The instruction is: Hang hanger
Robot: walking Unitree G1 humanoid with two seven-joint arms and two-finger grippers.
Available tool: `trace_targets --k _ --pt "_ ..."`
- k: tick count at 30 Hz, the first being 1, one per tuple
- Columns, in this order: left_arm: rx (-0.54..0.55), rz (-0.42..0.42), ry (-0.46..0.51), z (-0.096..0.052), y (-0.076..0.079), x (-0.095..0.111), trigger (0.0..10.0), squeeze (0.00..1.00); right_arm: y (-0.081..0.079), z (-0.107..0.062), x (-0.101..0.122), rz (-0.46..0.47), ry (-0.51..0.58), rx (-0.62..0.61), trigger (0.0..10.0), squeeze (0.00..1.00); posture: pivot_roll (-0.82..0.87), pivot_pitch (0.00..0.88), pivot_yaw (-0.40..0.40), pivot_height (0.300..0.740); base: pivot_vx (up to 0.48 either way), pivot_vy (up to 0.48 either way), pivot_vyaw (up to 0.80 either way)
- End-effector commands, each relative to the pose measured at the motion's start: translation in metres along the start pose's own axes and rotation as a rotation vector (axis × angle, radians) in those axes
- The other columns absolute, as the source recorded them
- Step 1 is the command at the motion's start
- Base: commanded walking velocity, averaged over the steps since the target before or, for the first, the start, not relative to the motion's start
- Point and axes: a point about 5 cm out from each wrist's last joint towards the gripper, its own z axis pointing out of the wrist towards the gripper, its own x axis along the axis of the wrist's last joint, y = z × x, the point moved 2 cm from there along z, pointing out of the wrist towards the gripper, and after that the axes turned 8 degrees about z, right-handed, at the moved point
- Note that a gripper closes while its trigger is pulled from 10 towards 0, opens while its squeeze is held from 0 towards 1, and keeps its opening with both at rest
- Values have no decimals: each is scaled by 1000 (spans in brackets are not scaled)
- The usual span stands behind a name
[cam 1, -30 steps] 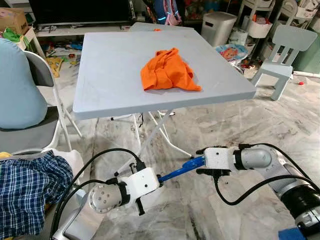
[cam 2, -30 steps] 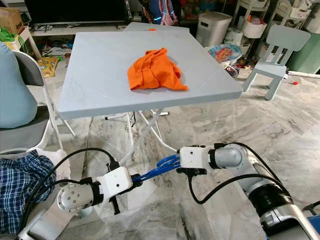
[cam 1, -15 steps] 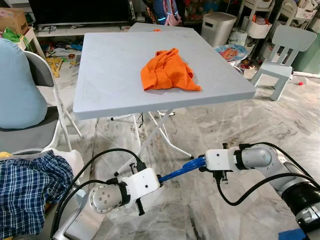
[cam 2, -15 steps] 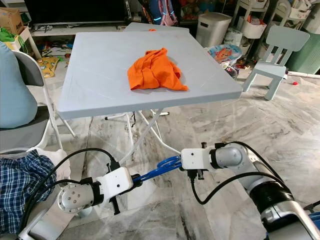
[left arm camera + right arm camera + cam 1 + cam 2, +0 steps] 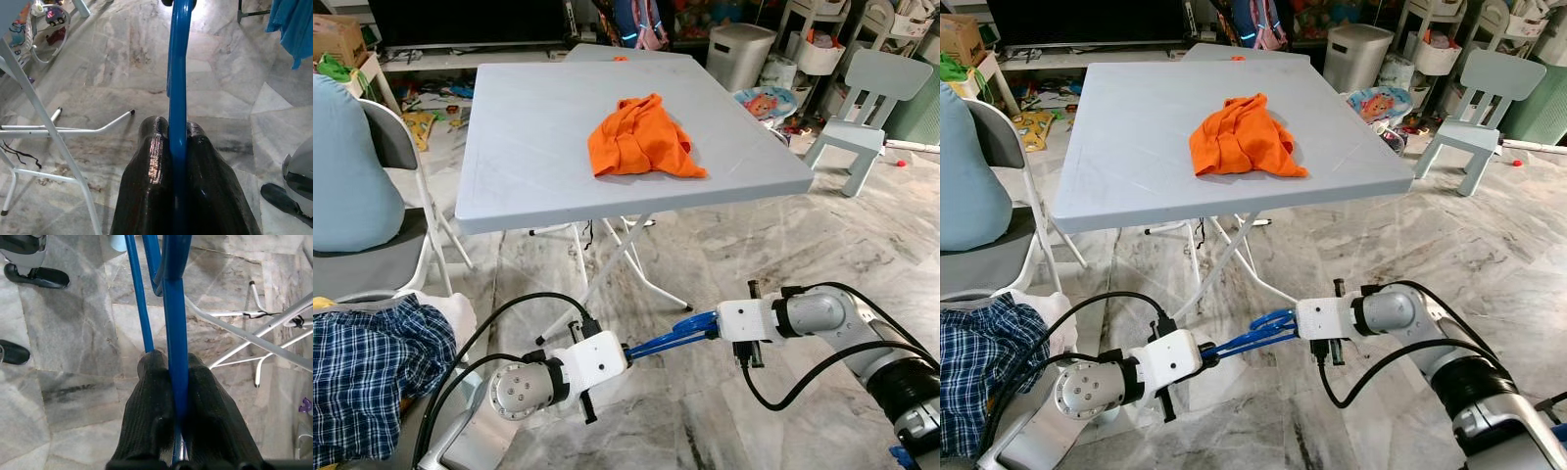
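The blue plastic hanger (image 5: 668,337) stretches low above the marble floor, pinched at one end by the left gripper (image 5: 178,147) and at the other by the right gripper (image 5: 175,382), which has drifted rightward and slightly down since a moment ago; hanging is likely some way off.

We find no readable text, label, brand or number in these views. Nothing legible stands on any object here.
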Motion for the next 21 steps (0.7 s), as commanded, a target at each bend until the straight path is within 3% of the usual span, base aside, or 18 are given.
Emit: trace_targets --k 1,2,7,14,18,21 --pt "12 4 8 1 1 3 10000 0 3 -7 -6 19 -20 -8 0 0 66 27 -84 740 0 0 0" --pt "44 -25 -2 1 -3 0 10000 1000 3 -7 -7 20 -20 -6 0 0 66 27 -84 740 0 0 0" --pt "87 -21 -11 1 -10 -3 10000 1000 3 -6 -8 21 -24 -7 0 0 67 28 -84 740 0 0 0" --pt "302 46 -6 -3 -42 0 10000 1000 13 -8 -16 14 -87 -100 0 0 68 27 -84 740 0 0 0" --pt "366 17 26 -6 -51 4 10000 1000 17 -8 -19 46 -96 -153 0 0 69 25 -84 740 0 0 0" --pt "411 -75 68 -6 -53 7 10000 1000 22 -6 -25 54 -136 -226 0 0 71 25 -83 740 0 0 0"
